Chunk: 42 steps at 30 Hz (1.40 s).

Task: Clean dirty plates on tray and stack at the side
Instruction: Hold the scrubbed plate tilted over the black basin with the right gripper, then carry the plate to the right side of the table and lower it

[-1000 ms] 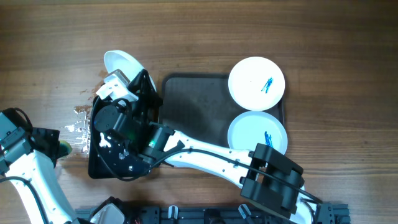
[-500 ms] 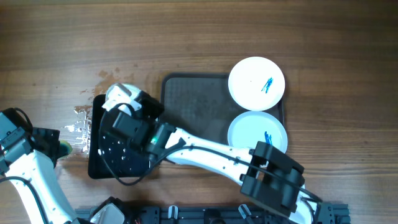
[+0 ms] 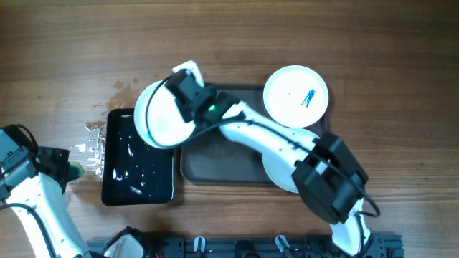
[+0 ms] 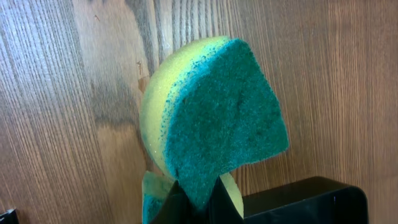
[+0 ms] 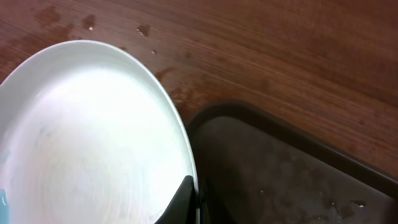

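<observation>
- White plate [image 3: 159, 118] is in my right claw [image 5: 189, 202], whose fingers are pinched tight on its rim.
- Seen from overhead, this plate hangs over the far end of the small black tray [image 3: 115, 193] and the left edge of the big dark tray [image 3: 215, 161].
- From my right wrist its face looks mostly clean. A tiny blue speck at the far left edge may be ink, though I can't tell for sure.
- My right arm stretches across the big tray from the right side to reach here.
- A second plate [image 3: 296, 97] lies at the tray's far right corner with a blue scribble on it, and its edge overhangs the rim.
- The third plate [image 3: 280, 175] lies just beside the second one on the tray, and my right arm hides part of it.
- The small black tray is glossy and dotted with water drops.
- My left claw [image 4: 198, 200] is closed on a yellow and green sponge [image 4: 217, 118], which it holds over the wooden table [image 3: 358, 43], well to the left of the black tray.
- Wet smears [image 3: 93, 140] mark the wood beside the black tray.
</observation>
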{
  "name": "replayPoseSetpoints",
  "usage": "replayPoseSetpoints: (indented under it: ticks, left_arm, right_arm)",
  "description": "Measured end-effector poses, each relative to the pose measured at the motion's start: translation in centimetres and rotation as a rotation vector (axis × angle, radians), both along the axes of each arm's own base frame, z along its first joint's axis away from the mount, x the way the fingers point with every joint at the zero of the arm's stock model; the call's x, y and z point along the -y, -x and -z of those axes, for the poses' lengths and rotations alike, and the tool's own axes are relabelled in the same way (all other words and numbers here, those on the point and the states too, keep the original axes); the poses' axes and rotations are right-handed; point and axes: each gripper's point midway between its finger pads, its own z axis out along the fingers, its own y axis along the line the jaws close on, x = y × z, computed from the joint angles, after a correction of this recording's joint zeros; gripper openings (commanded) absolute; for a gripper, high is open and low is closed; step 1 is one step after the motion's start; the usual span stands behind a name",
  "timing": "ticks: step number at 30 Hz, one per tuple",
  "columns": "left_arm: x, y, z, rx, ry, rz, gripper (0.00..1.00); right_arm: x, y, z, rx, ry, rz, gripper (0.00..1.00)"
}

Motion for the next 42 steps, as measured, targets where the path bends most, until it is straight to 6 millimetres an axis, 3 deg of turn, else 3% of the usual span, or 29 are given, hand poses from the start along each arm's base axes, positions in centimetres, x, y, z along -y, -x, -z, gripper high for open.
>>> replayPoseSetpoints:
  ticks: [5, 11, 15, 17, 19, 24, 28, 31, 35, 42]
  left_arm:
    - [0.0, 0.0, 0.0, 0.000, 0.001, 0.000, 0.04]
    - [0.1, -0.1, 0.0, 0.003, 0.003, 0.002, 0.04]
    - [0.6, -0.7, 0.0, 0.003, 0.002, 0.030, 0.04]
    - [1.6, -1.8, 0.3, 0.001, 0.008, 0.085, 0.04]
    - [2.7, -2.9, 0.7, -0.009, 0.011, 0.141, 0.04]
    - [8.5, -7.1, 2.5, -0.048, 0.037, 0.392, 0.04]
    - [14.1, -10.0, 3.0, -0.036, 0.017, 0.606, 0.04]
    - [18.0, -11.1, 2.8, -0.012, 0.004, 0.737, 0.04]
    - [20.5, -11.6, 2.6, 0.010, -0.004, 0.817, 0.04]
    - [21.3, -11.5, 2.6, 0.006, -0.008, 0.855, 0.04]
  right_arm:
    - [2.9, -2.6, -0.4, -0.086, -0.073, 0.035, 0.04]
    - [9.1, -5.1, -3.6, -0.097, -0.104, 0.151, 0.05]
    - [15.1, -6.3, -6.8, -0.096, -0.128, 0.288, 0.04]
    - [20.3, -6.8, -8.3, -0.111, -0.135, 0.411, 0.04]
    - [25.7, -6.8, -8.5, -0.151, -0.127, 0.537, 0.04]
    - [38.6, -6.4, -7.5, -0.222, -0.129, 0.841, 0.04]
    - [46.7, -4.7, -7.1, -0.254, -0.159, 1.042, 0.04]
    - [51.4, -3.0, -6.8, -0.267, -0.186, 1.173, 0.04]
    - [55.1, 0.1, -4.2, -0.345, -0.187, 1.292, 0.04]
    - [57.0, 3.3, 2.6, -0.452, -0.183, 1.400, 0.04]
